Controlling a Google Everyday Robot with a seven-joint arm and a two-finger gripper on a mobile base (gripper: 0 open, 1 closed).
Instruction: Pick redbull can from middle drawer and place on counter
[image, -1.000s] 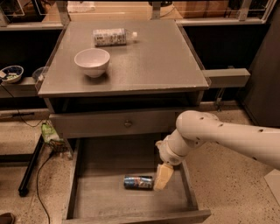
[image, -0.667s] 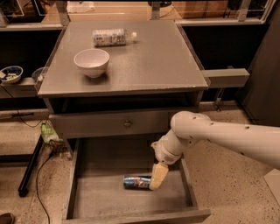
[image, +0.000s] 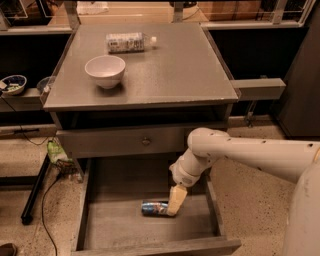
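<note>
The redbull can (image: 153, 208) lies on its side on the plank floor of the open middle drawer (image: 125, 232), near its centre. My gripper (image: 174, 201) hangs down inside the drawer at the can's right end, its pale fingers touching or overlapping that end. The white arm reaches in from the right. Above, the counter (image: 170, 75) is the flat grey top of the cabinet.
A white bowl (image: 105, 71) and a white-capped plastic bottle (image: 127, 42) lying on its side sit on the counter's left and back. A closed drawer front with a round knob (image: 145, 141) is above the open drawer. A grey side shelf (image: 257, 89) juts right.
The gripper has moved left across the drawer, from beside the can's right end to right against it. The can has not moved.
</note>
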